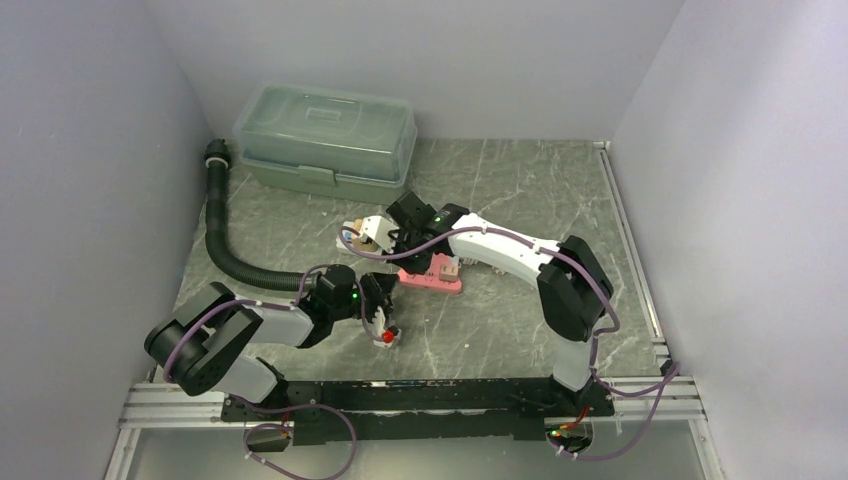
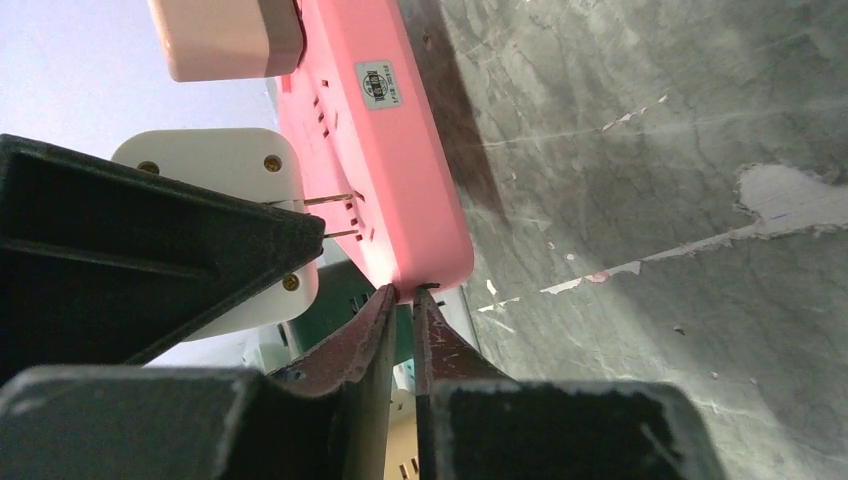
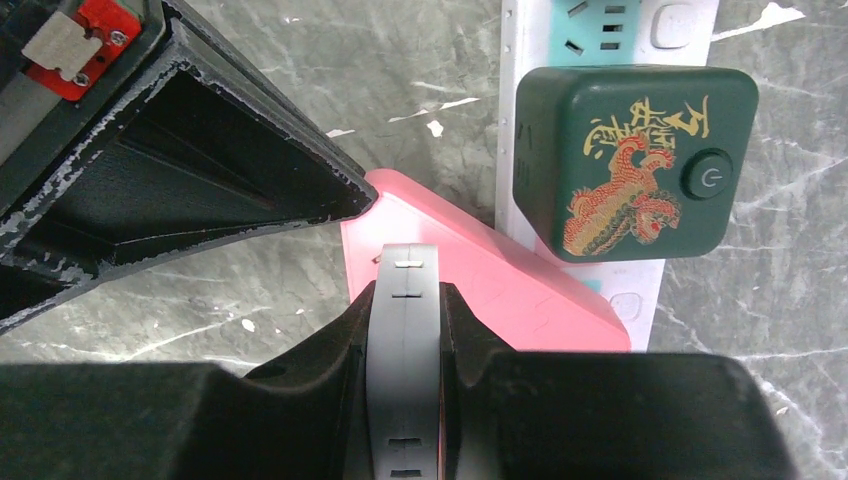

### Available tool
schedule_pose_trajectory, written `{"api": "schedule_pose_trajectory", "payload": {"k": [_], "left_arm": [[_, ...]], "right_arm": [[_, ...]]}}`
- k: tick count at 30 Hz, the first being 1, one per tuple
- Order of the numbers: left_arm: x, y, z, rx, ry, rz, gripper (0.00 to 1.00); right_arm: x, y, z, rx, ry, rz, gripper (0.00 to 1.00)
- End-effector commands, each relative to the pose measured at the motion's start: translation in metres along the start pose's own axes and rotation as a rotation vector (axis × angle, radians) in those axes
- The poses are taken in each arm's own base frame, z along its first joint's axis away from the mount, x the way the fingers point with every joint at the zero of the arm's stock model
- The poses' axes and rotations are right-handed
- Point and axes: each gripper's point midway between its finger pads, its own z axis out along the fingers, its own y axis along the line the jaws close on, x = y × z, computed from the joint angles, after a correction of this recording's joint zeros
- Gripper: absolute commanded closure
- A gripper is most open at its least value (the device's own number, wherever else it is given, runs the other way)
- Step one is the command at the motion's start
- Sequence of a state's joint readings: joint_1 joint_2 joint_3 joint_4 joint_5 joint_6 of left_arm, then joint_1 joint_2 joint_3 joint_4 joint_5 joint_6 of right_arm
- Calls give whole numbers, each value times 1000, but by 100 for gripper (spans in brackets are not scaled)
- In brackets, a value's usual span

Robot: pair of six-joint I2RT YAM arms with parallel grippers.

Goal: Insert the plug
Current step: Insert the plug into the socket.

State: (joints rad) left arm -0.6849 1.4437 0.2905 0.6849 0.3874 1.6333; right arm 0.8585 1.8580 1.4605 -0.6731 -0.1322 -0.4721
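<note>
A pink power strip [image 1: 432, 279] lies on the table and also shows in the left wrist view [image 2: 385, 150] and the right wrist view [image 3: 480, 275]. My right gripper [image 3: 405, 290] is shut on a pale grey-white plug [image 3: 404, 350]. It holds the plug [image 2: 215, 170] sideways, with its two brass prongs [image 2: 335, 215] right at the slots in the strip's face. In the top view the right gripper [image 1: 405, 252] hangs over the strip's left end. My left gripper [image 2: 405, 292] is shut, with its tips against the strip's near end [image 1: 395, 290].
A beige plug [image 2: 225, 35] sits in the pink strip farther along. A dark green adapter with a dragon print [image 3: 635, 160] sits on a white power strip [image 3: 610, 30] beside it. A green lidded box [image 1: 325, 135] and a black ribbed hose [image 1: 225, 240] lie at the back left.
</note>
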Motion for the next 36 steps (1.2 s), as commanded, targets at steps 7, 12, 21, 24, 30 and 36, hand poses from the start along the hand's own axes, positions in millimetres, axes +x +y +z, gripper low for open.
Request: {"api": "schedule_pose_trajectory", "payload": {"k": [7,12,21,24,30,36], "left_arm": [[1,18,2,-43,2,32,85],[1,19,1,-48,5,33,85],[1,18,0,-48,8,31,86],[2,18,0,-48,11,30,86],[1,18,0,-46,11,29,88],[2,18,-1,-46,14,29,88]], "right_arm": [[-11,-4,0,14,-21,-29,100],[-11,-9,1,35,-17,-30,100],[-17,-17,0,64,-22,-47,100],[-19,-20,-2,76,-18,-54,100],[-24,-30,-10,131,-41,-65,100],[-25,-36,-12,164,-41,-75,100]]}}
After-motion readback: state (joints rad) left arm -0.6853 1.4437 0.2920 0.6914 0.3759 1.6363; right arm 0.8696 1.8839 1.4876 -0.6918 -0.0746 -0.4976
